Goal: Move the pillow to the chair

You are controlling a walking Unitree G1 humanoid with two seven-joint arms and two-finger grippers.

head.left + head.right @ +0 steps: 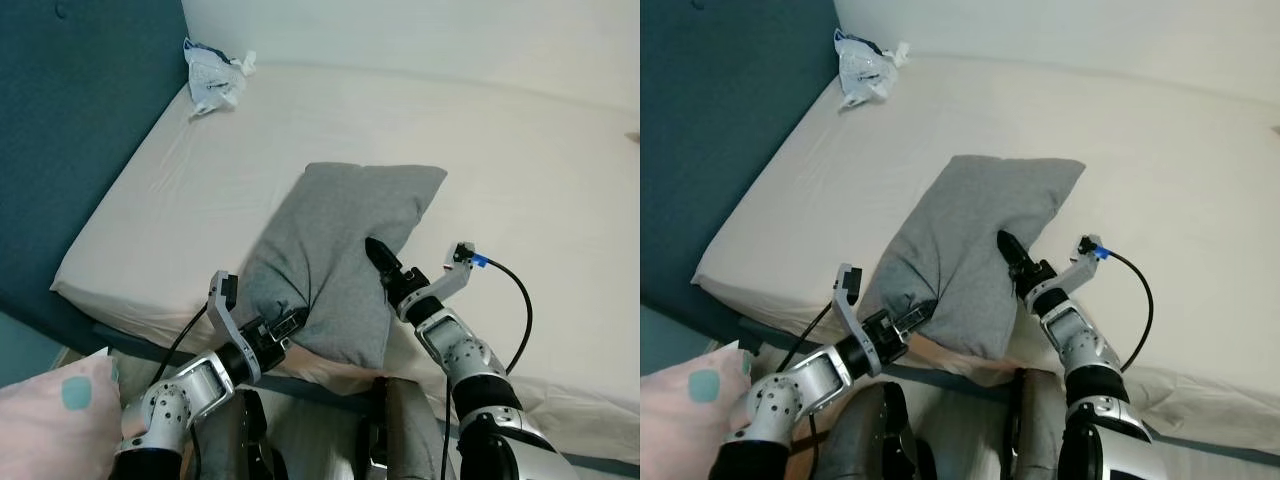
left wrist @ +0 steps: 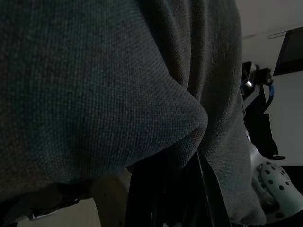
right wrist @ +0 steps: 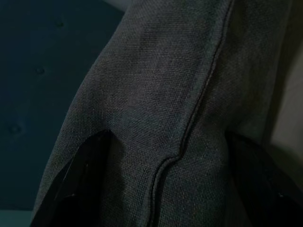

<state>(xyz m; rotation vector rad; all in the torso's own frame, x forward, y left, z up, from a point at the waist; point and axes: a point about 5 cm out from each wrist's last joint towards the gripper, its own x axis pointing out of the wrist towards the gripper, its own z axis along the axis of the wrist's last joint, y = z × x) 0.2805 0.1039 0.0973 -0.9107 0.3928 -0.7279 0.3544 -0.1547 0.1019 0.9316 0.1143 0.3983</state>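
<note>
Grey pillow [image 1: 340,260] at bed [image 1: 520,160] front edge, pinched by left gripper [image 1: 290,325], straddled by right gripper [image 1: 382,258] spread wide; shallow fabric grip may slip.

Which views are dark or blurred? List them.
Both eye views are bright and sharp: the grey pillow on the bed reads clearly. Left wrist view is dim, with pillow fabric close to the lens. Right wrist view is darker still, its fingers soft black shapes.

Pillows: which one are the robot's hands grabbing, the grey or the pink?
The grey pillow on the bed; both grippers press its sides. The pink pillow lies untouched, lower left.
</note>
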